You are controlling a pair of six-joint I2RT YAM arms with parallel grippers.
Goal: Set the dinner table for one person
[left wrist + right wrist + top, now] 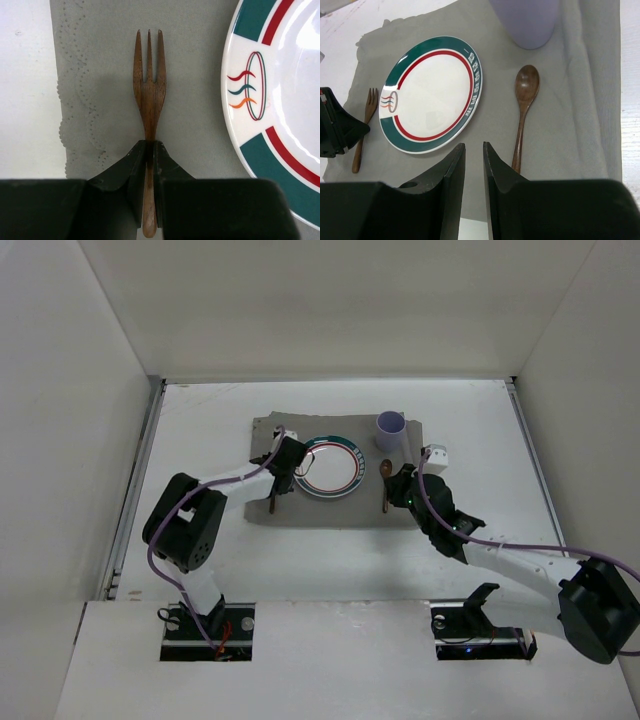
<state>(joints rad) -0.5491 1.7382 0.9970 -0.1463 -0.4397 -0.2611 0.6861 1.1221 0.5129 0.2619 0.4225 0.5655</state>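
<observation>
Your left claw [149, 146] is clamped on the handle of the brown wooden fork [149, 85], tines running straight ahead of it, just left of the green-rimmed round plate [235, 115], on the grey cloth mat [100, 75] mid matte white bench [470, 540]; your right claw [473, 150] is slightly apart, empty

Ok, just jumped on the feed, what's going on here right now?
The left gripper is clamped on the handle of the wooden fork, which lies on the grey mat left of the plate. The right gripper hangs above the mat, jaws slightly apart and empty. The wooden spoon lies right of the plate, the purple cup beyond it.
</observation>
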